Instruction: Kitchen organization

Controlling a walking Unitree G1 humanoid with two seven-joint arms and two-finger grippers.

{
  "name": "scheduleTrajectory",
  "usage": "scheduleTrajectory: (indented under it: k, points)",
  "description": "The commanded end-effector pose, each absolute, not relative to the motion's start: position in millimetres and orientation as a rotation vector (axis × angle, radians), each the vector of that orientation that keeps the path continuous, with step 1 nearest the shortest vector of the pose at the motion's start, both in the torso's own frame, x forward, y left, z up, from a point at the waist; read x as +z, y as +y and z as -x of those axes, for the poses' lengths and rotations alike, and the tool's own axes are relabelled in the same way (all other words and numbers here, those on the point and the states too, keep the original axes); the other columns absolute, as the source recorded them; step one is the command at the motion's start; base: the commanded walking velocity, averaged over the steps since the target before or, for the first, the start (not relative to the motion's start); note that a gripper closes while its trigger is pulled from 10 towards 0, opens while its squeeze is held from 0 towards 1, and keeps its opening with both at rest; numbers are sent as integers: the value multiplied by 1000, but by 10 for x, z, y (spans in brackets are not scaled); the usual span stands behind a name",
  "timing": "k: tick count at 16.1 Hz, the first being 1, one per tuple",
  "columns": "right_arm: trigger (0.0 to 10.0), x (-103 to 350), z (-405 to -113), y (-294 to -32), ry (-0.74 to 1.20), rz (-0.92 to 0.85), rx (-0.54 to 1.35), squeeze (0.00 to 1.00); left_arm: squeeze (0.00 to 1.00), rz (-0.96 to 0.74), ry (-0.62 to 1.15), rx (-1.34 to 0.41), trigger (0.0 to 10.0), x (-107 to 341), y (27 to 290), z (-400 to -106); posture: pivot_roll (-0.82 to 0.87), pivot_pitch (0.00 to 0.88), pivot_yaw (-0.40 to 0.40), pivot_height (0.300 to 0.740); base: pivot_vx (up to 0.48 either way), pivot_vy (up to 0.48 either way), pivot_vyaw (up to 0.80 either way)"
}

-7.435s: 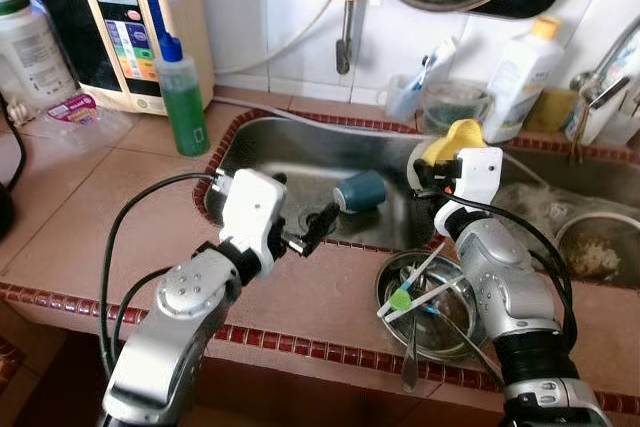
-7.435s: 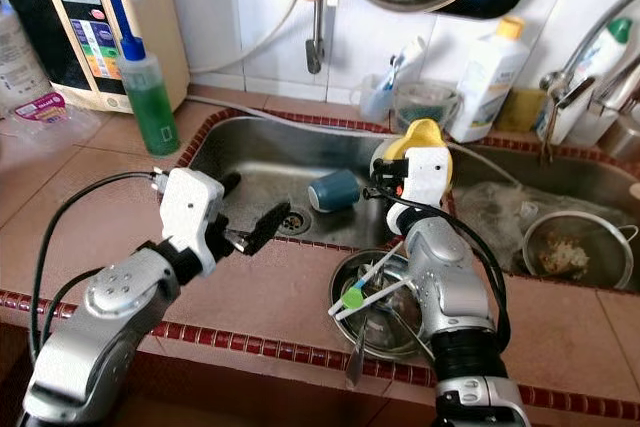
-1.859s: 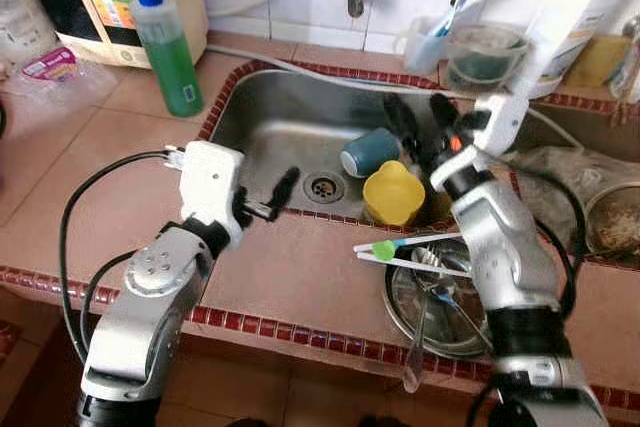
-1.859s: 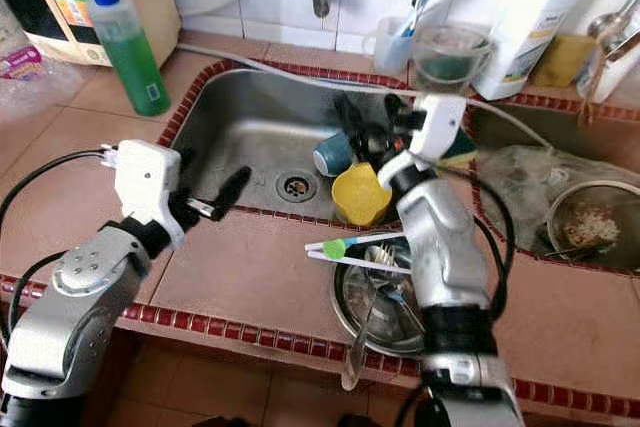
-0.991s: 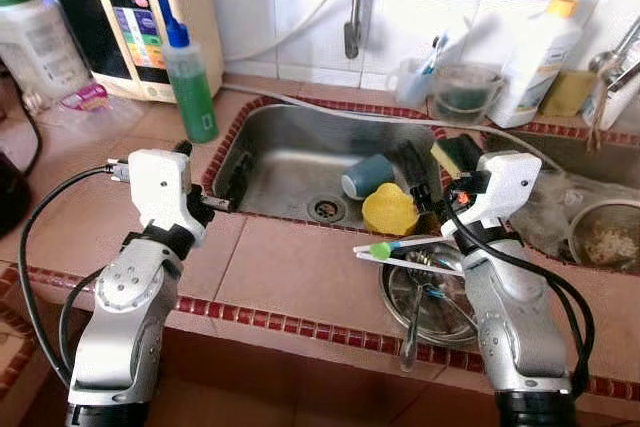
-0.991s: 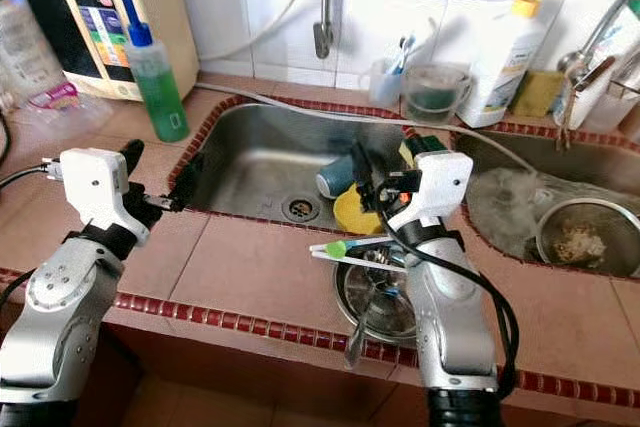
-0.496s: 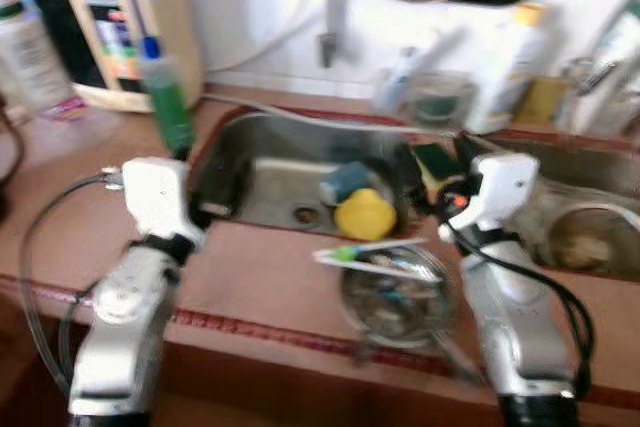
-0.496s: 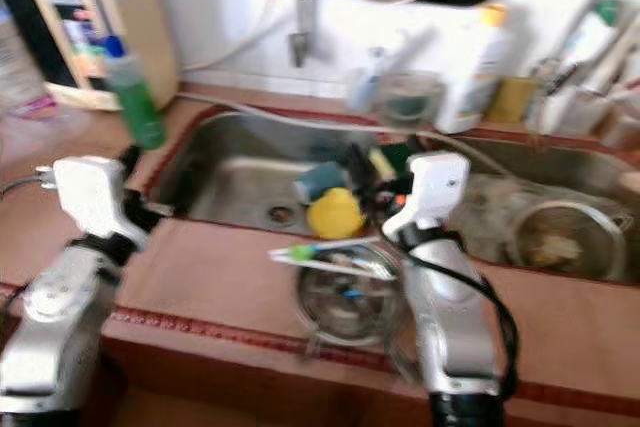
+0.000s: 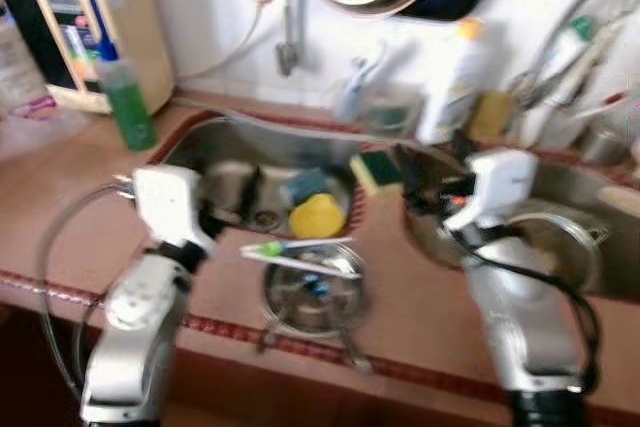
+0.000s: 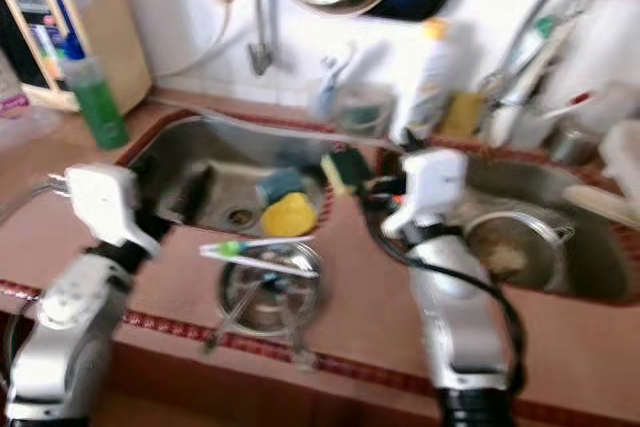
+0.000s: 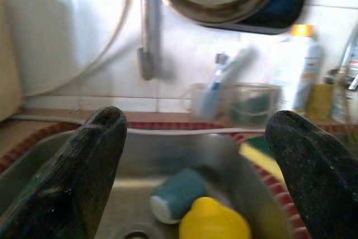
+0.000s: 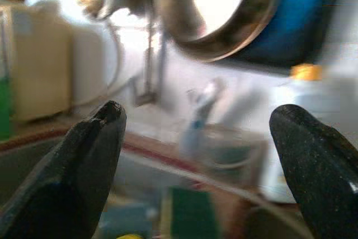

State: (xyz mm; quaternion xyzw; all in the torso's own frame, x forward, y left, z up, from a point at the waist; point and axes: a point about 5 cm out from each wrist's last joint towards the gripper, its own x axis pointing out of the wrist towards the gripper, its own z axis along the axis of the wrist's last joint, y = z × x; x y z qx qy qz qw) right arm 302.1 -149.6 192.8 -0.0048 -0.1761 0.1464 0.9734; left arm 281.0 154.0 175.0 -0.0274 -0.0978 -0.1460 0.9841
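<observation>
Both pincers, left pincer [image 11: 196, 177] and right pincer [image 12: 196, 177], hover spread apart and empty; next likely choosing something from the sink [image 9: 205, 147].

yellow cup [image 9: 316, 215] | out of right tool [image 9: 420, 182], now lying in sink [image 9: 215, 152] beside blue cup [image 9: 304, 185] | both tools gaping, empty

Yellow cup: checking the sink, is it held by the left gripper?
No, the yellow cup lies in the sink beyond the open left gripper.
</observation>
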Motion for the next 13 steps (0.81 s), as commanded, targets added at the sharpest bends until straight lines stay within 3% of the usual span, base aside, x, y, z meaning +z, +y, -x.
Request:
scheduleTrajectory:
  k: [1,6,10,12,13]
  points:
    - [10000,1960,-3007,-1438,-374,-7,338,0,0,32,-163,-295,10000,1736,1609,-2800,-65,7,4,740,0,0,0]
    - [10000,1914,-2888,-1552,-379,42,373,0,0,-37,-54,-371,10000,1580,1639,-2694,-77,41,19,740,0,0,0]
    - [10000,1802,-2781,-1437,-349,49,401,0,0,-134,-2,-380,10000,1499,1751,-2698,-87,57,28,740,0,0,0]
    - [10000,1792,-2747,-1361,-348,33,420,0,0,-55,38,-352,10000,1518,1845,-2766,-89,59,33,740,0,0,0]
    - [10000,1792,-2726,-1318,-349,26,434,0,0,92,122,-337,10000,1450,1867,-2792,-93,59,37,740,0,0,0]
